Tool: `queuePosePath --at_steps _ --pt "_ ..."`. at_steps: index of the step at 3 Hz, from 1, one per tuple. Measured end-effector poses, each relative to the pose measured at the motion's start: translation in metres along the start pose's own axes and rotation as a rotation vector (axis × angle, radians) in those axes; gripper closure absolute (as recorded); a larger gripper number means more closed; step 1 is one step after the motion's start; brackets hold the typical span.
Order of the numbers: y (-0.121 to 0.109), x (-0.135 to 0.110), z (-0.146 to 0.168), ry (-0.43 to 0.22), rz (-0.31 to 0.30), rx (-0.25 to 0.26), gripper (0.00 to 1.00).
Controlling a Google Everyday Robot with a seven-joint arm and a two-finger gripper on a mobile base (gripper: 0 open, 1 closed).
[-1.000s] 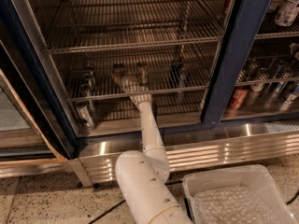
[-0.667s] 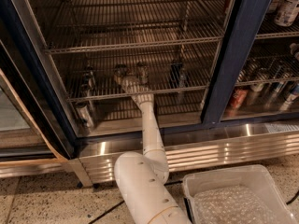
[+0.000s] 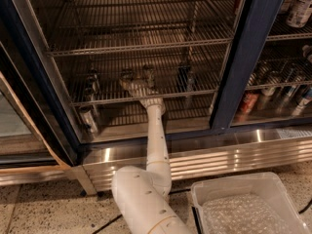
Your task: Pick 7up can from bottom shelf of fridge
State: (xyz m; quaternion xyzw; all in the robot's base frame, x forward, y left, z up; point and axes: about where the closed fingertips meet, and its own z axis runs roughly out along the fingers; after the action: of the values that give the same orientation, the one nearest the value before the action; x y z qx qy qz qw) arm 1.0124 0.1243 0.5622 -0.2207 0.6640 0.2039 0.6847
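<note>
The fridge stands open with dark navy frames. My gripper reaches in under a chrome wire rack with a thicker front rail. Its fingers are spread apart, and I see nothing between them. A slim can with a silver top and a dull grey body, which I take for the 7up can, stands under that rack to the left of the gripper, apart from it. A dark blue can stands to the gripper's right.
Another silvery can stands lower left, under the rack. Several cans, one of them red, fill the right compartment behind the navy post. A ribbed steel base runs below. A white bin sits on the floor at the right.
The gripper has shifted only slightly under the rack. The cans have not moved.
</note>
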Motion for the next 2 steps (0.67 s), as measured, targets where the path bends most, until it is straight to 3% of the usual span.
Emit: queuePosePath --at_steps 1,2 --pt "-0.0179 -0.0195 -0.0122 -0.028 -0.006 0.031 1.00" --pt "-0.0177 -0.0194 -0.0122 -0.028 -0.006 0.031 1.00"
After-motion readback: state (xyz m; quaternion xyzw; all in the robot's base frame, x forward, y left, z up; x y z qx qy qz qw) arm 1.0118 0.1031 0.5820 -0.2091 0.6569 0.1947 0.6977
